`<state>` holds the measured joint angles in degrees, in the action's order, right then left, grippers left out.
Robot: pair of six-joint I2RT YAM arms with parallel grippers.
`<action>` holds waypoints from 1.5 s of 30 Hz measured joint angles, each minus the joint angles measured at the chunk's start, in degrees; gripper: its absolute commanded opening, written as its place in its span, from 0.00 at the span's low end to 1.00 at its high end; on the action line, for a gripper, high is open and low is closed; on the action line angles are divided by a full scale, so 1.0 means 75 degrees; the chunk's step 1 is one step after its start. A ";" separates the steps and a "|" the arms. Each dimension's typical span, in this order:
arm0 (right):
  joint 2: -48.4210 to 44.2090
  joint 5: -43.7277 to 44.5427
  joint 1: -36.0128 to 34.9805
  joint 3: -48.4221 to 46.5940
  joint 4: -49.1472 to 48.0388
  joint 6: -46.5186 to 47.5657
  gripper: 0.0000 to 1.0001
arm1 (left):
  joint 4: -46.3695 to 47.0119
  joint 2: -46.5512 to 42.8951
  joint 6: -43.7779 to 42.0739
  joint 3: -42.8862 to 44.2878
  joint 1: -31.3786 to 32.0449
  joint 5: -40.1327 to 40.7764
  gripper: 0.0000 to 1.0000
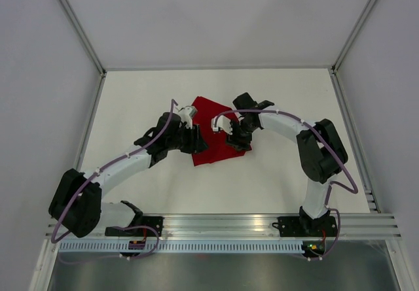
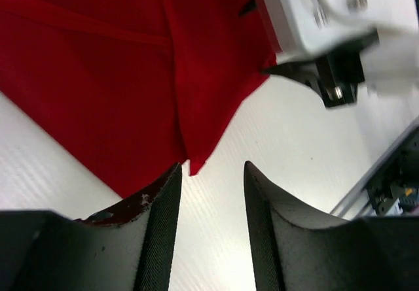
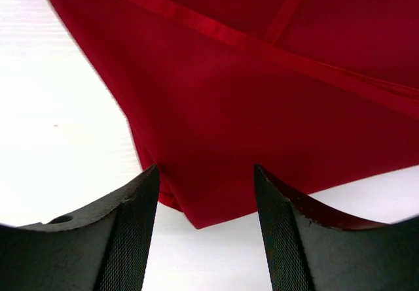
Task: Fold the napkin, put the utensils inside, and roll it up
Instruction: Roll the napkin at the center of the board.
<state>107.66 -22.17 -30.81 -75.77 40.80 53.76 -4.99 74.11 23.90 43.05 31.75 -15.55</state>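
Observation:
The red napkin (image 1: 208,111) lies folded on the white table, in the middle between both arms. My left gripper (image 1: 198,138) is raised over its near-left part. In the left wrist view it (image 2: 213,173) is open, and a pointed corner of the napkin (image 2: 98,75) ends just at the fingertips with bare table between them. My right gripper (image 1: 231,138) sits at the napkin's right edge. In the right wrist view it (image 3: 206,173) is open, with a folded corner of the napkin (image 3: 249,95) lying between the fingers, not pinched. The utensils are out of view.
The right arm's white wrist housing (image 2: 308,16) hangs close above the napkin's middle. An aluminium rail (image 1: 222,224) runs along the table's near edge. Grey enclosure walls stand to the left, right and back.

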 measured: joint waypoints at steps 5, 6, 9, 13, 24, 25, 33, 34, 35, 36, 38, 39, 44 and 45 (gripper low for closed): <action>0.0184 -0.0009 0.0326 -0.0548 -0.0015 -0.0140 0.65 | 0.0373 0.0647 -0.0003 0.0020 0.0679 -0.0452 0.40; 0.0184 -0.0020 0.0388 -0.0624 -0.0012 -0.0172 0.65 | 0.0449 0.0831 -0.0003 0.0038 0.0833 -0.0530 0.39; 0.0181 -0.0087 0.0513 -0.0697 -0.0006 -0.0219 0.65 | 0.0627 0.1507 0.0000 0.0149 0.1294 -0.0618 0.37; 0.0087 -0.0108 0.0490 -0.0431 -0.0058 -0.0274 0.65 | 0.0909 0.2294 0.0009 0.0361 0.1693 -0.0799 0.36; -0.0125 0.0157 0.0822 -0.0064 -0.0239 -0.0647 0.65 | 0.2025 0.3853 0.0361 0.1227 0.1830 -0.0950 0.35; -0.0131 0.0178 0.0848 -0.0058 -0.0242 -0.0667 0.65 | 0.2157 0.3949 0.0402 0.1276 0.1830 -0.0944 0.35; -0.0189 0.0184 0.1008 -0.0050 -0.0425 -0.1023 0.65 | 0.2634 0.4240 0.0600 0.1428 0.1833 -0.0504 0.35; -0.0198 0.0172 0.1043 -0.0055 -0.0460 -0.1110 0.65 | 0.2634 0.4278 0.0624 0.1448 0.1827 -0.0440 0.35; -0.0198 0.0149 0.1081 -0.0070 -0.0495 -0.1209 0.65 | 0.2617 0.4322 0.0635 0.1466 0.1824 -0.0379 0.35; -0.0198 0.0195 0.1116 -0.0108 -0.0495 -0.1285 0.65 | 0.2617 0.4380 0.0664 0.1469 0.1827 -0.0309 0.34; -0.0198 0.0265 0.1192 -0.0160 -0.0510 -0.1518 0.66 | 0.2623 0.4427 0.0670 0.1507 0.1807 -0.0265 0.34; -0.0178 0.0303 0.1215 -0.0248 -0.0495 -0.1641 0.65 | 0.2617 0.4427 0.0673 0.1507 0.1798 -0.0259 0.34; -0.0035 0.0417 0.1326 -0.0941 -0.0836 -0.2279 0.66 | 0.2579 0.4427 0.0676 0.1480 0.1836 -0.0262 0.34; 0.0015 0.0428 0.1332 -0.1090 -0.0903 -0.2404 0.66 | 0.2527 0.4427 0.0673 0.1480 0.1839 -0.0262 0.34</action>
<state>107.77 -18.96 -20.82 -83.94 34.02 35.73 13.96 107.31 28.95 54.15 45.54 -17.52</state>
